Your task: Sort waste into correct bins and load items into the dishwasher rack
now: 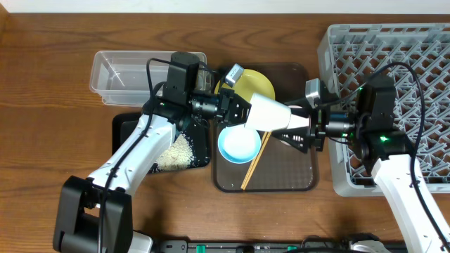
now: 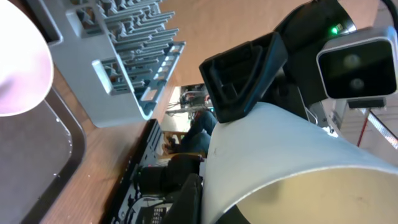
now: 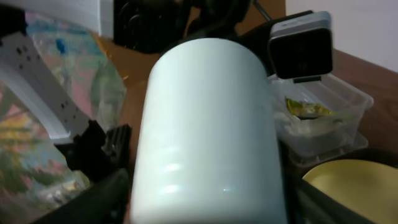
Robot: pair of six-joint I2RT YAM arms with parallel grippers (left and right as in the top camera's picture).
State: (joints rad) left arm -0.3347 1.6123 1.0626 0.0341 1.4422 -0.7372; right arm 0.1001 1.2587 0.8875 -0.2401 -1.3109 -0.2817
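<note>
1. Plain white: cup.
2. Yellow: plate.
3. Light blue: bowl.
4. Pale wood: chopsticks.
5. Dark brown: serving tray.
6. Grey, lattice pattern: rack.
7. Clear: tub.
8. Black: bin tray; white: scraps.
9. Brown wood grain: table.

White cup spans the tray — rack open.

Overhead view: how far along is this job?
Done: rice scraps in the black tray, wrapper in the clear tub. In hand: white cup, held by the left gripper at its rim, right gripper closing on it. Remaining: yellow plate, blue bowl and chopsticks on the brown tray; rack shows no dishes.
</note>
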